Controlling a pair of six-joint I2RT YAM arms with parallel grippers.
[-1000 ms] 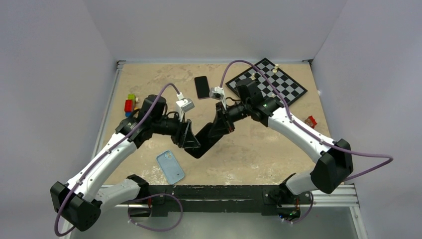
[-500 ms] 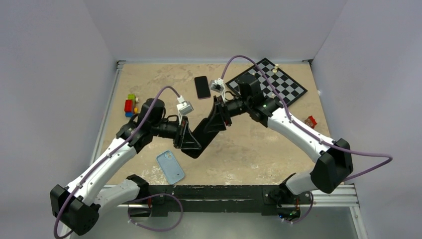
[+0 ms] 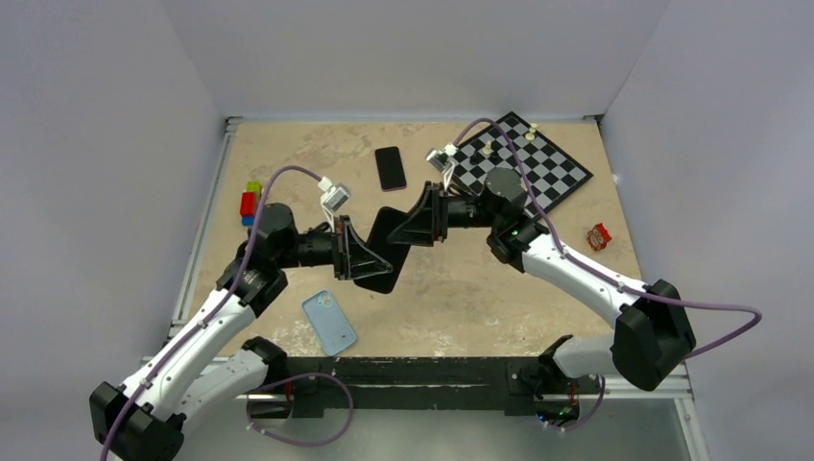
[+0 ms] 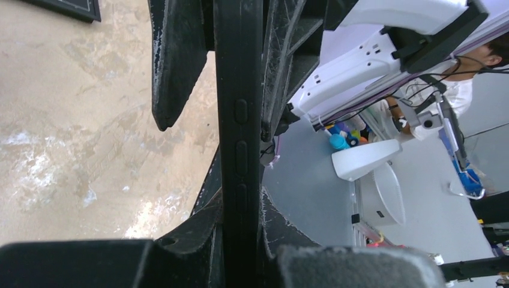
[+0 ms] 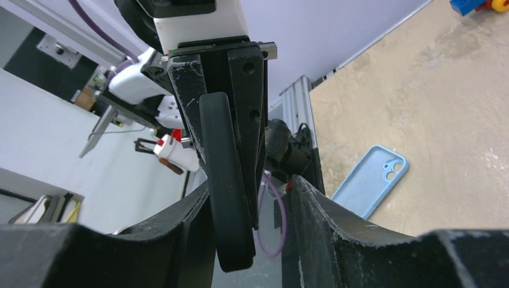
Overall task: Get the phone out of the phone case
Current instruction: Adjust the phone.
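Seen from above, a sandy desk (image 3: 538, 279) is shown with two robot arms reaching in from its near edge.

At 9 o'clock a small stack of coloured bricks (image 3: 251, 201) is seen. Just to their right, the left claw (image 3: 365, 261) is pressed together on the lower end of a black slab (image 3: 386, 236), which is held up off the desk near its centre. In the left wrist view the slab is seen edge-on between the fingers, with a row of side buttons (image 4: 240, 150) along it.

At 7 o'clock a light blue phone case (image 3: 329, 322) is laid flat and empty, camera cut-out showing. At 12 o'clock a bare black phone (image 3: 390, 168) is laid flat, well apart from both claws.

The upper end of the slab is being closed on by the right claw (image 3: 405, 229), so the slab is gripped only by the left claw and tilted between them.

At 1 o'clock a chessboard (image 3: 538, 168) with a few pale pieces is placed. At 3 o'clock a small red wrapper (image 3: 598, 233) is seen.

The slab is judged to be the phone inside a dark case, from its thick rounded edge. No gap between phone and case can be made out in any view, so the task is judged to be just before the two-claw hold, with the peeling apart not yet shown as done.
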